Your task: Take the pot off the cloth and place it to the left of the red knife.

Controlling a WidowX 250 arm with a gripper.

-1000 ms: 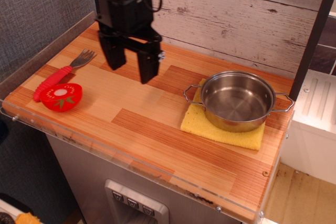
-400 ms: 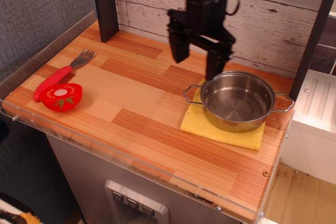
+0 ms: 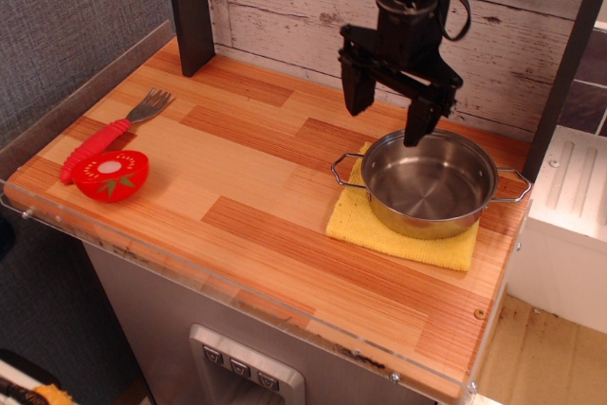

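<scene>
Two black fingers (image 3: 358, 87) of the gripper (image 3: 387, 113) stand apart, empty, above the pot's (image 3: 429, 183) far rim; the right one's tip hangs just over that rim, the left one over the table (image 3: 247, 196) just beyond the pot's left side. Whether the right tip touches the rim is hard to make out. The arm above is cut off by the top edge, so its upper part cannot be seen.

Against the pot, the gripper has moved: a second ago it hung far to the pot's left, near the table's back; shortly after it stood closer, behind the pot's left rim; now it is farther right and lower, at the rim. The fingers keep about the same spread. The pot and cloth (image 3: 398, 232) lie as before.

The pot sits on the cloth near the table's right end. It is shallow, round, shiny steel, lidless and empty, with a thin wire loop on each side. The yellow cloth shows in front of the pot and to its left; the rest lies hidden under it.

Far left of the pot lie a red-handled fork (image 3: 112, 135) and, just in front of that, a red tomato slice (image 3: 112, 174).
</scene>
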